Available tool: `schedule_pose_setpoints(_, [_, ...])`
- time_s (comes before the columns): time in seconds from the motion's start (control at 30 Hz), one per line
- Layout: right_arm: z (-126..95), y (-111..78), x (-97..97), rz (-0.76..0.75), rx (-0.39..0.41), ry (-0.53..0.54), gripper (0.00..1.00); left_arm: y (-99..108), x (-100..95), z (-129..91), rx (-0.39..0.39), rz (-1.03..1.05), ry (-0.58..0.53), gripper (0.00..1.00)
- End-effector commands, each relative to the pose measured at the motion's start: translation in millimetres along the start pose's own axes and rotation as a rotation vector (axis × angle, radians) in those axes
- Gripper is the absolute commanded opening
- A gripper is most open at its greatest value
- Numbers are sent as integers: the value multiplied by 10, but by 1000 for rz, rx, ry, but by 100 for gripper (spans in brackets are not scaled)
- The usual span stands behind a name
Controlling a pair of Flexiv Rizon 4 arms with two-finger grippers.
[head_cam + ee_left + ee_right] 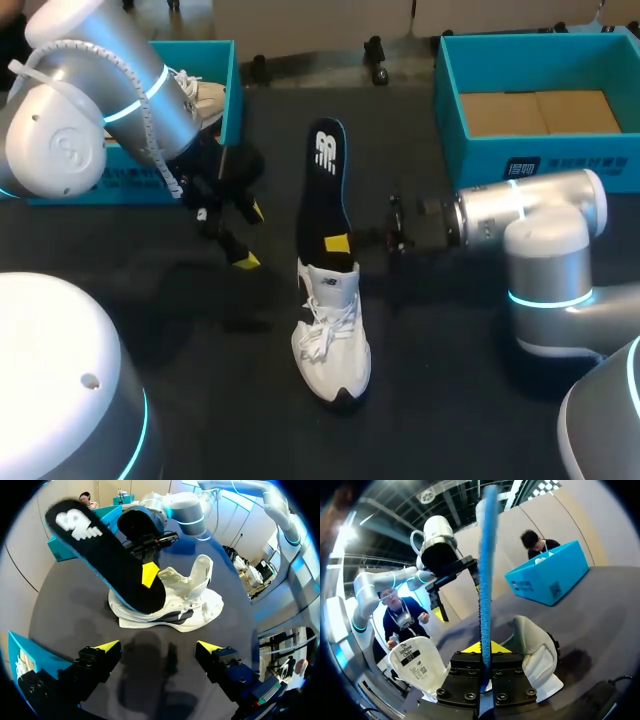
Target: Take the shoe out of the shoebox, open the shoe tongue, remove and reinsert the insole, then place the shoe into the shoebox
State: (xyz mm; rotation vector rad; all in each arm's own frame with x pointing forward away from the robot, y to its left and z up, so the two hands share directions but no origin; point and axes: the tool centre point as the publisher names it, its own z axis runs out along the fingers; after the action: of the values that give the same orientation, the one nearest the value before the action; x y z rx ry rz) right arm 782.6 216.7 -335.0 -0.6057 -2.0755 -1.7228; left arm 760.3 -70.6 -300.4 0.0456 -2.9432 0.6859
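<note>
Shoe (pixel 332 345): white, on the middle of the table (pixel 450 400).
Insole (pixel 325 190): dark, one end at the shoe's opening, the rest raised.
Right gripper (pixel 485 655): fingers pinched on the insole.
Left gripper (pixel 159 647): fingers wide, empty, just left of the insole.

There was one table (pixel 440 400), and two teal shoeboxes stood at its far side: the left shoebox (pixel 228 95) and the right shoebox (pixel 560 155). The shoes numbered two: one white shoe (pixel 333 340) near the middle of the table, and a second shoe (pixel 207 97), only partly seen, in the left shoebox. There was one dark insole (pixel 325 190). Two brown cardboard panels (pixel 540 112) lay side by side in the right shoebox. There were two arms, the left arm (pixel 90 110) and the right arm (pixel 540 215), each with one gripper: the left gripper (pixel 250 235) and the right gripper (pixel 340 243).
</note>
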Motion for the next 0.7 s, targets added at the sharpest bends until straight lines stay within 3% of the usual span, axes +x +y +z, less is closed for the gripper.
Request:
schedule_pose_setpoints(0.03, [10, -8, -122, 15, 26, 59, 0, -4, 7, -1, -3, -1, -2, 100])
schedule_pose_setpoints(0.53, [55, -296, 11, 110, 67, 81, 0, -4, 7, -1, -3, -1, -2, 100])
schedule_pose_setpoints(0.7, [31, -276, 48, 104, 65, 60, 0, -4, 7, -1, -3, -1, -2, 100])
